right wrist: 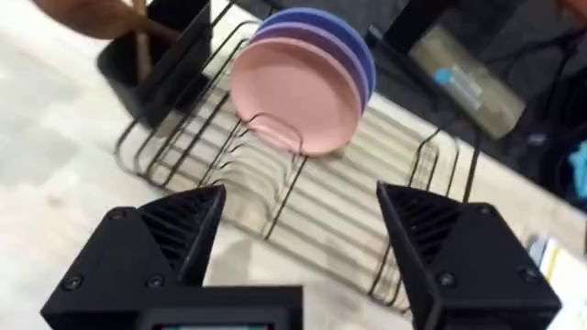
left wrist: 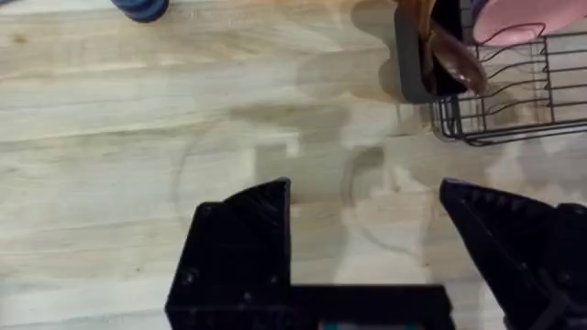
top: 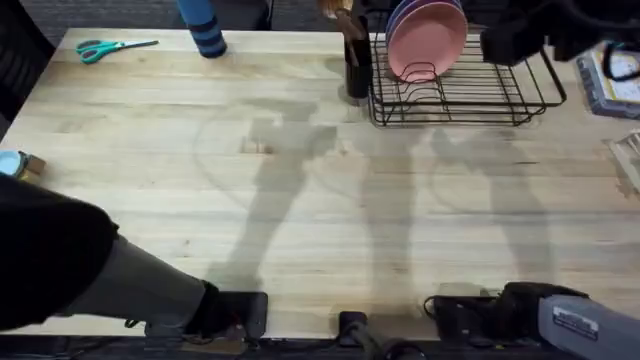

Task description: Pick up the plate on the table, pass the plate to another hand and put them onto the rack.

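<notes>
The salmon-pink plate [top: 428,40] [right wrist: 293,96] [left wrist: 514,23] stands upright in the black wire rack [top: 470,95] [right wrist: 348,202] [left wrist: 514,110] at the back right of the table [top: 300,200]. It leans in front of a lavender plate [right wrist: 353,55]. My right gripper [top: 515,40] [right wrist: 301,194] hovers by the rack's right side, open and holding nothing, a short way from the plate. Open and bare too, my left gripper [left wrist: 364,188] hangs over plain tabletop, left of the rack. The left arm [top: 60,255] looms dark at the lower left.
A black utensil holder [top: 357,65] [left wrist: 431,55] with wooden utensils stands against the rack's left side. Teal scissors [top: 112,47] and a blue cylinder [top: 203,25] lie at the back left. A box [top: 610,80] sits at the right edge.
</notes>
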